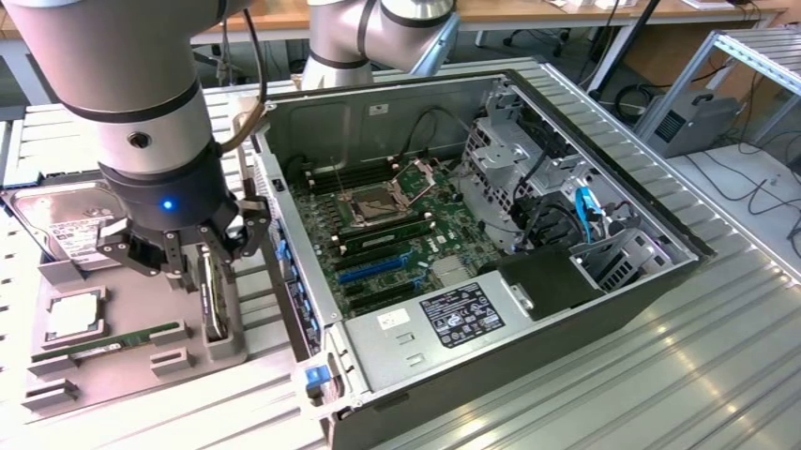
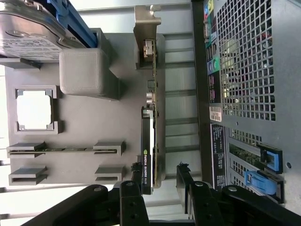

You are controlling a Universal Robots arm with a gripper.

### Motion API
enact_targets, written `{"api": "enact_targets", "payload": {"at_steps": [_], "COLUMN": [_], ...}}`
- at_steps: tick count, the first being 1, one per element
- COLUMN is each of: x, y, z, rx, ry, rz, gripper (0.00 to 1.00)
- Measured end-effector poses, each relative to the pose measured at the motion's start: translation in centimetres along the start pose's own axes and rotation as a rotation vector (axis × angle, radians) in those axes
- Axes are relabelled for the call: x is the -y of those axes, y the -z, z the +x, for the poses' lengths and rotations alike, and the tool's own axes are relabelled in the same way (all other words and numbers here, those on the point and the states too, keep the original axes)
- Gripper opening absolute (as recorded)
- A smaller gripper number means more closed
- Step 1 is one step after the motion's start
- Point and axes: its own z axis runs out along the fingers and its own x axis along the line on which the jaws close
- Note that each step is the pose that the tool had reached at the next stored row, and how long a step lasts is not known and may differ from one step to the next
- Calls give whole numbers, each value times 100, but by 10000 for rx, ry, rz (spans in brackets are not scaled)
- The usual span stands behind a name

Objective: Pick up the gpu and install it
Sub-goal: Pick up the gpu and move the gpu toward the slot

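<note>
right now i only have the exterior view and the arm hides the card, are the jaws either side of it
Observer: Yes, in the wrist view the jaws stand open with the graphics card upright on its edge between them.
Operator: touching it yet
Observer: Not on the side facing the computer case, where a gap shows; the other side I cannot tell.
Operator: where is the bracket
Observer: The silver bracket is at the end far from the jaws.
</note>
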Motion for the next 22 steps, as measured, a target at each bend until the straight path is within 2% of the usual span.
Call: {"api": "enact_targets", "payload": {"at_steps": [9,14,16,18,19,22], "x": [0,-4,-145,-343,-372,-375], "y": [-29,-119,-130,-211,-276,-421], "z": [1,3,30,93,107,137], "rx": [0,2,2,-1,2,0], "ry": [0,-2,-1,-25,-43,-81], "rz": [0,-2,-2,1,0,2], "gripper": [42,42,42,42,42,42]}}
